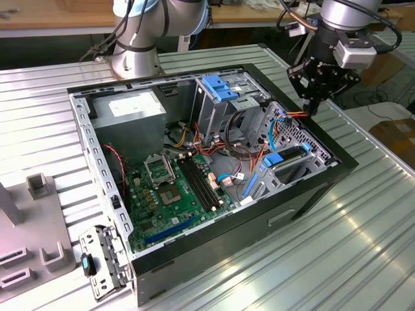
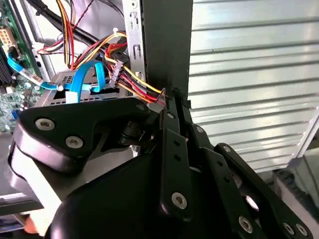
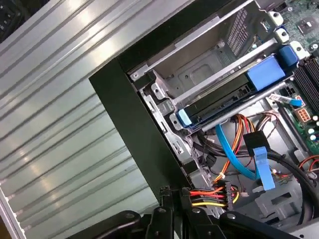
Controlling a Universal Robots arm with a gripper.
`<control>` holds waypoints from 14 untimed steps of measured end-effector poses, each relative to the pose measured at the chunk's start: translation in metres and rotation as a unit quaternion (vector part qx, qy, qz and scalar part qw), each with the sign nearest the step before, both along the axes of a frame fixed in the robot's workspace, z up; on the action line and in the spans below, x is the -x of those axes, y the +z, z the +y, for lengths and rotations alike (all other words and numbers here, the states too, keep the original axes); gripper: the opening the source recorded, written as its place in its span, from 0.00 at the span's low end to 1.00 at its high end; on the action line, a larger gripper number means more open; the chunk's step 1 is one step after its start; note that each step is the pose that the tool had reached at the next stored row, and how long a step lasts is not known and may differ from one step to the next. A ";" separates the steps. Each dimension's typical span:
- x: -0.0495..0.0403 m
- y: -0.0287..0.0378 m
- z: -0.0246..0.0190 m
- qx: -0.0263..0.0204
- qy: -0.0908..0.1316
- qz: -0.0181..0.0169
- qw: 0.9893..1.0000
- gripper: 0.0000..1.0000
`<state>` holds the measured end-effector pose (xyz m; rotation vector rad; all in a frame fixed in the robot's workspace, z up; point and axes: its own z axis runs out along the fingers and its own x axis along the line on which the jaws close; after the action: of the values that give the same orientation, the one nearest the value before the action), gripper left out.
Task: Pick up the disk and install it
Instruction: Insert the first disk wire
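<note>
Here we count one disk [image 3: 219, 102], a flat dark slab seated in the bare-metal bay of the open computer case [image 1: 214, 249], with two light-blue plastic rail ends. The single black gripper [image 2: 170, 98] has its fingers pressed together, pinching one bundle of red and yellow wires [image 3: 204, 191] at the case's edge.

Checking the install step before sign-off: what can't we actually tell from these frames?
Disk seating: first wrist view shows it edge-on in the cage, which hides its rear and label.
Gripper contact with the power plug: in the second wrist view the gripper's own body covers it.
Where the plug's wires lead: they run under the gripper in the first wrist view.
</note>
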<state>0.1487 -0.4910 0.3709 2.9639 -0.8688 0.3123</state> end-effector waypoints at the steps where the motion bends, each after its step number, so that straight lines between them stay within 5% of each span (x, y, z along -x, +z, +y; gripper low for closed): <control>1: 0.0001 -0.0002 0.0000 0.000 -0.020 0.000 1.000 0.16; 3: 0.0030 -0.0002 0.0001 0.000 -0.043 0.000 0.999 0.16; 12: 0.0200 -0.0010 0.0001 0.000 -0.082 0.000 0.997 0.16; 14: 0.0211 -0.0016 0.0001 0.000 -0.101 0.000 0.995 0.16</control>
<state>0.1276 -0.4909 0.3693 2.8431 -1.1565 0.3029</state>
